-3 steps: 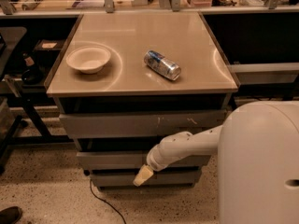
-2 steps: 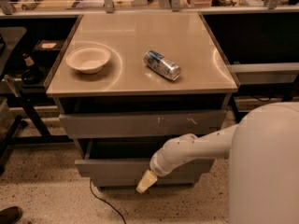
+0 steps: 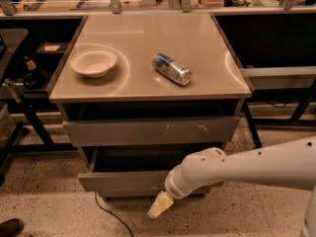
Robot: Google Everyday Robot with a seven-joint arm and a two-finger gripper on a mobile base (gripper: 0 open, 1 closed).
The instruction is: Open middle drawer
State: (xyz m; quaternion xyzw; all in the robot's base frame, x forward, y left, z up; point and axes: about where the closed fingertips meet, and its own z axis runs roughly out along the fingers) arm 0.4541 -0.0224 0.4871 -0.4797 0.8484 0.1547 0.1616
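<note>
The middle drawer is a plain grey front below the tabletop cabinet, pulled out toward me, with a dark opening behind its top edge. Its inside lies in shadow. My gripper, cream-coloured at the end of the white arm, hangs just below the drawer front's lower edge, right of its middle. The arm crosses in front of the drawer's right part and hides it.
Above is the taller grey drawer front with white scratch marks, closed. On the beige tabletop stand a white bowl and a lying can. A black cable runs on the floor. A shoe shows bottom left.
The middle drawer has slid out toward me, showing a wider dark gap behind its front. My gripper and arm have moved back with it, toward the lower part of the view.
</note>
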